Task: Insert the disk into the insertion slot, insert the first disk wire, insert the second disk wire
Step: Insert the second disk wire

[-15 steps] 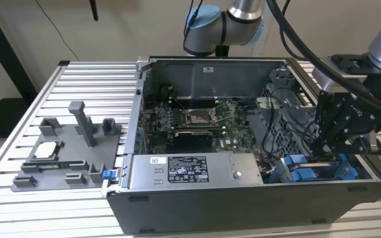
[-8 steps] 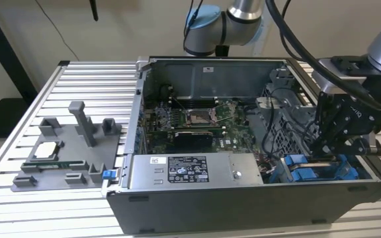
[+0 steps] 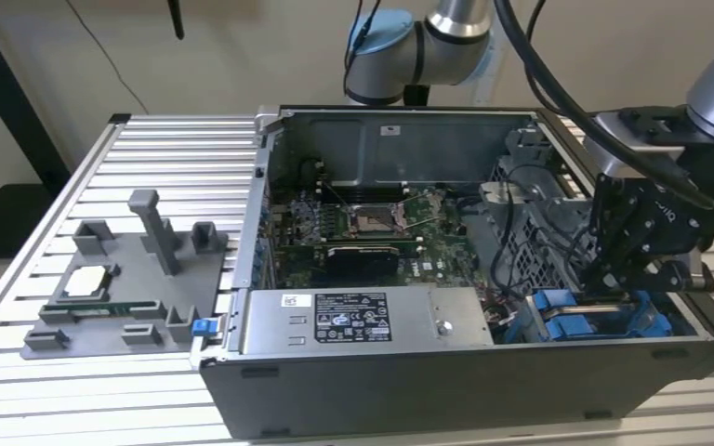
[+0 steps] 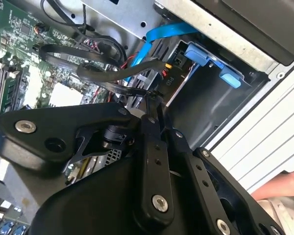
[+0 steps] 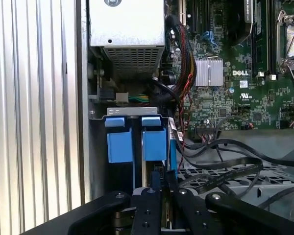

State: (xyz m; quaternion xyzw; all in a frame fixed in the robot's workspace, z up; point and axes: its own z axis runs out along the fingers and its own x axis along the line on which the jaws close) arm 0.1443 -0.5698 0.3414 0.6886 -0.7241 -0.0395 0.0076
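My gripper (image 3: pixel 608 290) reaches down into the open computer case (image 3: pixel 456 381), at the drive bay in the front corner on the exterior view's right. Two blue-fronted carriers (image 5: pixel 120 139) (image 5: pixel 154 139) sit side by side in the bay. I cannot tell which one holds the disk. In the second wrist view the gripper (image 4: pixel 154 98) has its fingers pressed together on the end plug of a flat black wire (image 4: pixel 103 73), right behind the bay. A blue wire (image 4: pixel 161 32) runs down to the same spot. In the first wrist view the gripper (image 5: pixel 157 178) lines up with the carrier nearer the motherboard.
The silver power supply (image 3: pixel 357 321) lies beside the bay. The motherboard (image 3: pixel 357 228) fills the case floor, and loose black cables (image 5: pixel 220 171) loop over a metal cage next to the gripper. A grey fixture (image 3: pixel 122 279) with parts stands on the slatted table at the exterior view's left. A hand (image 4: pixel 279 188) shows outside the case.
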